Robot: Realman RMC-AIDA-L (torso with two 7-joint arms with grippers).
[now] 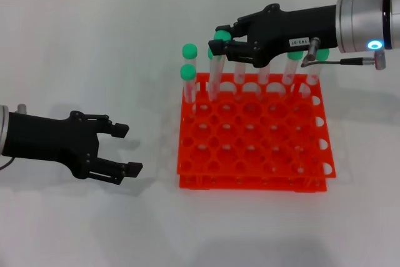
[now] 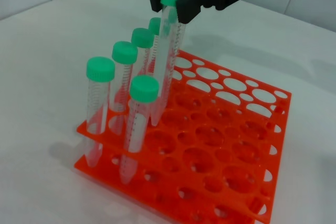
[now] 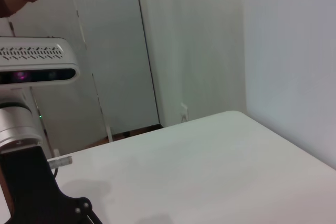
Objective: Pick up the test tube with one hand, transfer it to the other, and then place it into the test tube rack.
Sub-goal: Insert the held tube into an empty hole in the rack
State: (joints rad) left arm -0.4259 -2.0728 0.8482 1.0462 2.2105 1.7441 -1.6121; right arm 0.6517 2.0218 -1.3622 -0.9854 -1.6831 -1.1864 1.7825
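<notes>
My right gripper (image 1: 219, 42), the one with the white numbered sticker, is shut on the green cap of the test tube (image 1: 215, 73) over the back left of the orange-red test tube rack (image 1: 250, 182). The tube leans a little, with its lower end just above the holes of the rack. In the left wrist view the gripper (image 2: 171, 1) pinches the cap of the tube (image 2: 167, 61) above the rack (image 2: 236, 148). My left gripper (image 1: 128, 149) is open and empty, low over the table left of the rack.
Several other green-capped tubes stand in the rack's back row and left corner (image 1: 187, 79) (image 1: 292, 67) (image 2: 100, 98) (image 2: 140, 114). The rest of the rack's holes are empty. The right wrist view shows the table, walls and a camera head (image 3: 37, 69).
</notes>
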